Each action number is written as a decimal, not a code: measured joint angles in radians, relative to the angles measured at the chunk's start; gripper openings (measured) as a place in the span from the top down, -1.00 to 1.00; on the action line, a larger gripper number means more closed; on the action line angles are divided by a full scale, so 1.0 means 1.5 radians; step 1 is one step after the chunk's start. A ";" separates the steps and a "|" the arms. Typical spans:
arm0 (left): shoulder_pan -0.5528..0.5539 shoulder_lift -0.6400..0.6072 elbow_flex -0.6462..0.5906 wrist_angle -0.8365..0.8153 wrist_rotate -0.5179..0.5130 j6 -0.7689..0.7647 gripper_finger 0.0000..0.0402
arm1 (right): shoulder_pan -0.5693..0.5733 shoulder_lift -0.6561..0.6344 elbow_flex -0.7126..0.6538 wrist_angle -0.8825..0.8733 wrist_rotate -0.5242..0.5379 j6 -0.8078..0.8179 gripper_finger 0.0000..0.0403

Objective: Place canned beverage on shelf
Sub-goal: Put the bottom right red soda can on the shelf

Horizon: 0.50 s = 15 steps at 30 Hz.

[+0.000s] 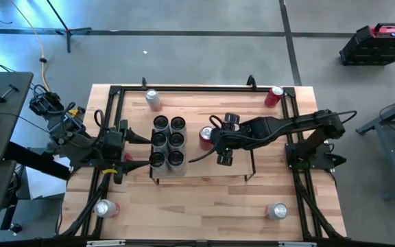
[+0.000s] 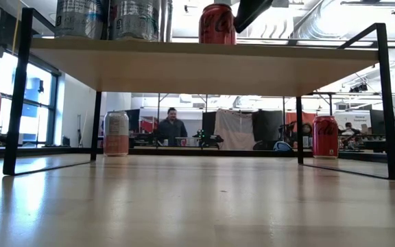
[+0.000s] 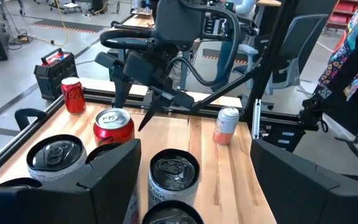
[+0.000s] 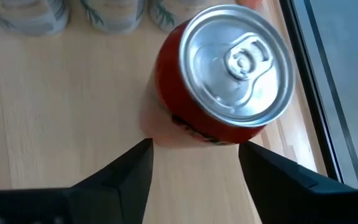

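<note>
From above, the low light-wood shelf with thin black wire ends [image 1: 204, 161] sits in the middle of the big wooden tabletop with black rails [image 1: 204, 206]. Six silver cans in two rows [image 1: 168, 142] stand on its left part. A red can with a shiny silver top [image 1: 206, 135] stands upright on the shelf just beside them. The right gripper [image 1: 214, 138] reaches in from the right, close to this red can.

The right wrist view shows what the high view cannot: the red can [image 4: 219, 78] is out past the two dark finger tips, and the jaws are spread apart with nothing between them. Its pull tab is flat and not opened.

The low view looks under the shelf board [image 2: 204, 65]. The red can [image 2: 217, 23] stands on top of it.

The left gripper [image 1: 132, 147] waits at the shelf's left end with its jaws spread and holding nothing.

Five more cans stand on the tabletop: a pale one [image 1: 153, 99] and a red one [image 1: 273, 96] at the far side, another red one left of the shelf, and two silver-topped ones [image 1: 104, 208] [image 1: 277, 210] at the near corners.
</note>
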 joint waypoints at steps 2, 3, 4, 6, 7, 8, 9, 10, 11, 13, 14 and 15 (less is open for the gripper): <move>0.000 0.001 0.000 0.000 0.000 0.000 -0.46 | -0.005 0.000 0.000 0.011 0.000 0.000 -0.04; 0.000 0.001 0.000 0.000 0.000 0.000 -0.46 | -0.008 0.000 0.000 0.018 0.000 0.000 -0.02; 0.000 0.001 0.000 0.000 0.000 0.000 -0.46 | -0.010 0.000 -0.001 0.025 -0.001 -0.003 0.00; 0.000 0.001 0.000 0.000 0.000 0.000 -0.46 | -0.015 0.000 -0.001 0.038 -0.004 -0.011 0.02; 0.000 0.001 0.000 0.000 0.000 0.000 -0.46 | -0.018 0.000 -0.001 0.043 -0.004 -0.012 0.03; 0.000 0.001 0.000 0.000 0.000 0.000 -0.46 | -0.020 0.000 -0.001 0.048 -0.004 -0.012 0.04; 0.000 0.001 0.000 0.000 0.000 0.000 -0.46 | -0.023 0.000 -0.001 0.053 -0.004 -0.012 0.04; 0.000 0.001 0.000 0.000 0.000 0.000 -0.46 | -0.026 0.000 -0.001 0.056 -0.004 -0.012 0.04; 0.000 0.001 0.000 0.000 0.000 0.000 -0.46 | -0.028 0.000 -0.002 0.058 -0.004 -0.012 0.04; 0.000 0.001 0.000 0.000 0.000 0.000 -0.46 | -0.032 0.000 -0.002 0.061 -0.005 -0.012 0.04; 0.000 0.001 0.000 0.000 0.000 0.000 -0.46 | -0.034 0.000 -0.002 0.062 -0.005 -0.012 0.04; 0.000 0.001 0.000 0.000 0.000 0.000 -0.46 | -0.035 0.000 -0.002 0.065 -0.005 -0.012 0.04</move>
